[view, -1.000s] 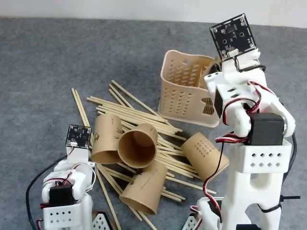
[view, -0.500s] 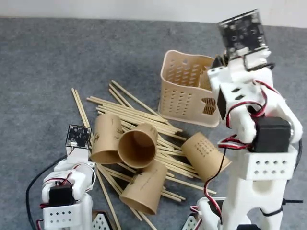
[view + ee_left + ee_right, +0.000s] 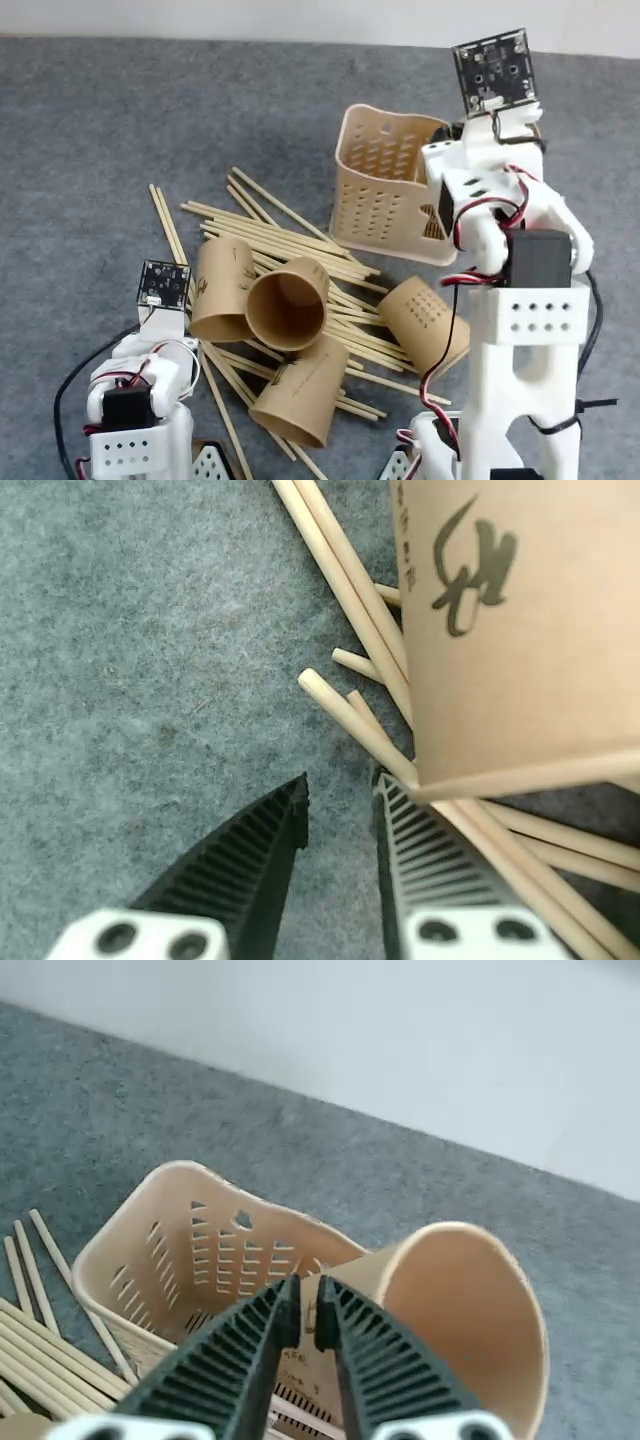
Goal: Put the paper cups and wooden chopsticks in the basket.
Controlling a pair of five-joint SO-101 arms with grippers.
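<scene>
A perforated beige basket (image 3: pixel 385 185) stands at the back of the grey carpet. My right gripper (image 3: pixel 306 1300) hangs over the basket (image 3: pixel 200 1250), shut and empty above a brown paper cup (image 3: pixel 450 1310). Several paper cups lie on their sides among scattered wooden chopsticks (image 3: pixel 290 240): one (image 3: pixel 220 290) at the left, one (image 3: pixel 287 310) with its mouth facing up, one (image 3: pixel 300 392) nearer the front, one (image 3: pixel 425 322) by the right arm's base. My left gripper (image 3: pixel 340 780) sits low at the front left, with a narrow gap and nothing in it, beside a cup (image 3: pixel 510 630) and chopstick ends (image 3: pixel 350 590).
The tall right arm's base (image 3: pixel 525 400) stands close to the rightmost cup. The left arm's folded body (image 3: pixel 135 420) sits at the front left. Bare grey carpet (image 3: pixel 100 130) stretches over the left and back, ending at a pale wall behind the basket.
The right arm's wrist swung a little to the right, then back left toward the basket. The left arm, the cups and the chopsticks on the carpet have stayed put.
</scene>
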